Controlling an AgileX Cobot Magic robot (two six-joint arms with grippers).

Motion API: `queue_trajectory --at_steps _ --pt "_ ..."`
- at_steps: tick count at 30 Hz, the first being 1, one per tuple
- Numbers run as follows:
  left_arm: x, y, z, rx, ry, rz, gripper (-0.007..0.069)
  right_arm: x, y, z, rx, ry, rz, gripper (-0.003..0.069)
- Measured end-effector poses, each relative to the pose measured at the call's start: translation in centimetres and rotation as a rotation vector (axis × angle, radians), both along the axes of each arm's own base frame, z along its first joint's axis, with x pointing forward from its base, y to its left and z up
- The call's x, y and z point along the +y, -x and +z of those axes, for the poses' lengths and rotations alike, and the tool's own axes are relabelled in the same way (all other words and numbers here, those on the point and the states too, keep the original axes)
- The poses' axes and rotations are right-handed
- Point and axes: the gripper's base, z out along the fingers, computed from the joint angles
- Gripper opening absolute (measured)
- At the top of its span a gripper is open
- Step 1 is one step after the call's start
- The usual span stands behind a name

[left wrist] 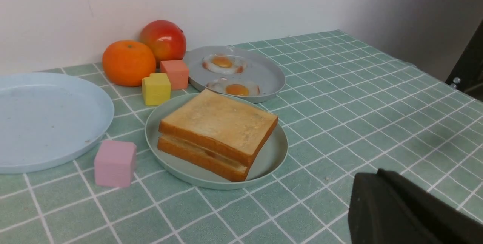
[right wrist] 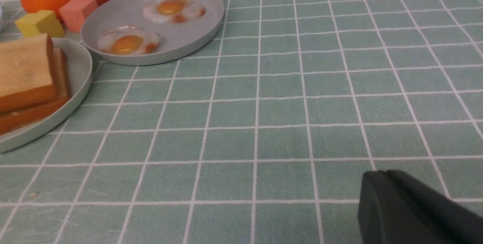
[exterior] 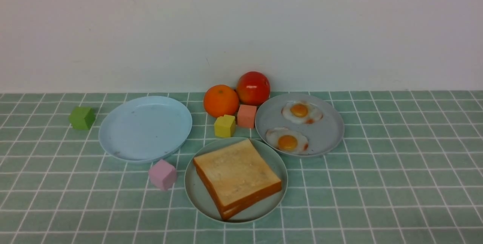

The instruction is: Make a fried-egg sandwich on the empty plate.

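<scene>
grippers: left (left wrist: 400, 206) and right (right wrist: 411, 206) closed, holding nothing, low over cloth | cloth (exterior: 396, 183): green, white grid | nearest: mint plate (exterior: 196, 195), two toast slices (exterior: 237, 174) stacked on it | behind-right: grey plate (exterior: 328, 130), two eggs (exterior: 287, 141) | behind-left: blue plate (exterior: 145, 127) bare | far: white wall (exterior: 241, 25)

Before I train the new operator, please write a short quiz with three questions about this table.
1. How many fried eggs lie on the grey plate?
2. True or false: the two toast slices are stacked on the mint-green plate.
3. Which block lies nearest the light blue plate: A green, B pink, C yellow?

Key: 1. two; 2. true; 3. B, the pink block.
</scene>
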Motion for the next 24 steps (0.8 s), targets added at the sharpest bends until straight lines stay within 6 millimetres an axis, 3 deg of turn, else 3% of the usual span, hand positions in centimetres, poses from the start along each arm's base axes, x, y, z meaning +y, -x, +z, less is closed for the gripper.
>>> queue_trajectory --at_steps 24 --pt "0.0 0.0 0.0 -0.001 -0.001 0.0 0.0 0.0 0.0 0.02 -0.002 0.002 0.001 -0.0006"
